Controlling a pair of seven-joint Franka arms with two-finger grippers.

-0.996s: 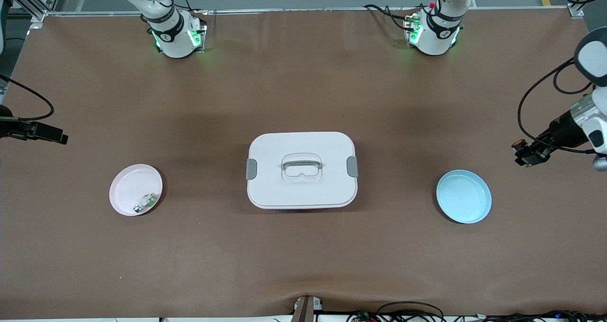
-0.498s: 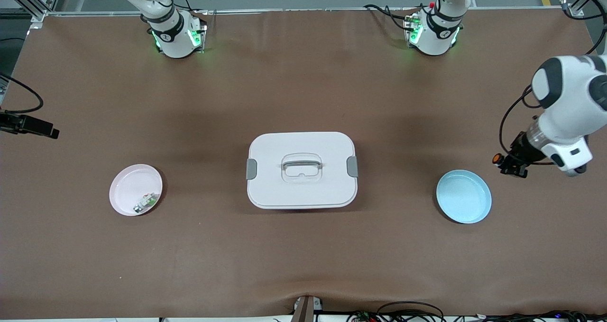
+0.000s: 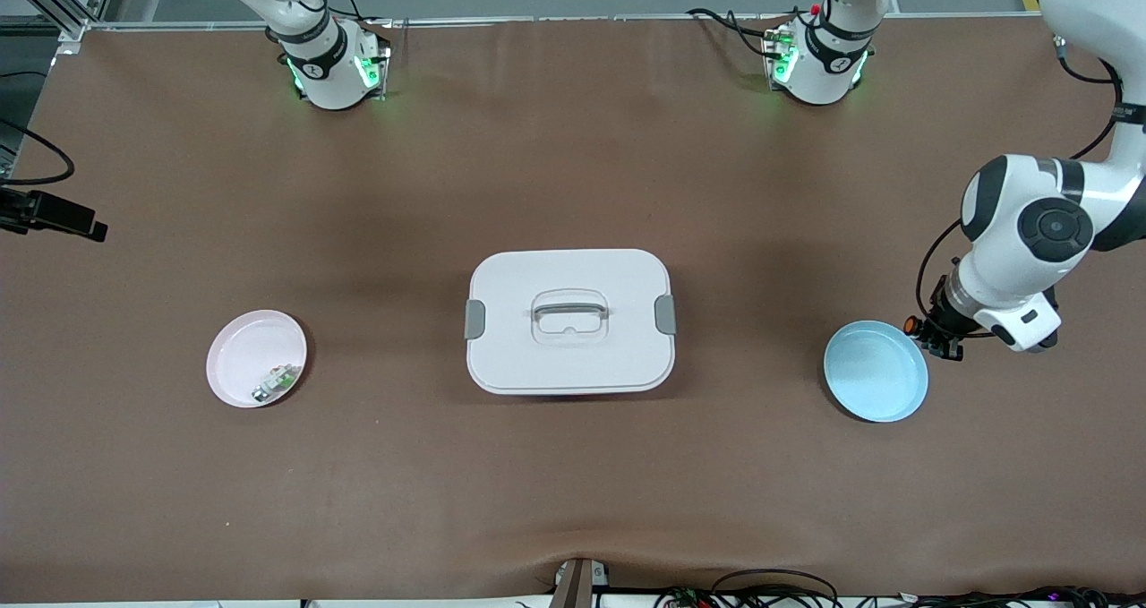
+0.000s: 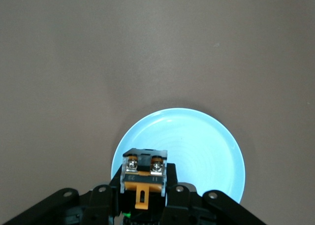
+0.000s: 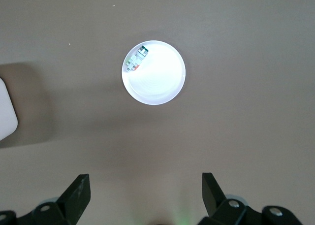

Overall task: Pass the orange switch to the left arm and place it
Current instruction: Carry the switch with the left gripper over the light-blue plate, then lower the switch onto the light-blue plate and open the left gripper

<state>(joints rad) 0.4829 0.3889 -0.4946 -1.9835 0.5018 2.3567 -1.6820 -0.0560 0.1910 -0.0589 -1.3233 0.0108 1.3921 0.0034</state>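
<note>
My left gripper [image 3: 934, 336] is shut on the orange switch [image 3: 911, 325] and holds it in the air over the rim of the light blue plate [image 3: 876, 371], at the left arm's end of the table. In the left wrist view the switch [image 4: 144, 175] sits between the black fingers [image 4: 101, 205], with the blue plate [image 4: 202, 146] below. The white box [image 3: 569, 320] with grey latches stands mid-table. My right gripper [image 3: 55, 214] hangs at the right arm's end of the table; in the right wrist view it [image 5: 145, 195] is open and empty.
A pink plate [image 3: 249, 350] near the right arm's end holds a small green-and-silver component [image 3: 276, 382]; both also show in the right wrist view, the plate [image 5: 160, 80] and the component [image 5: 137, 57]. A corner of the box [image 5: 6, 112] shows there too.
My left arm has come down toward the blue plate, carrying the orange switch. My right gripper has drifted slightly farther from the front camera.
</note>
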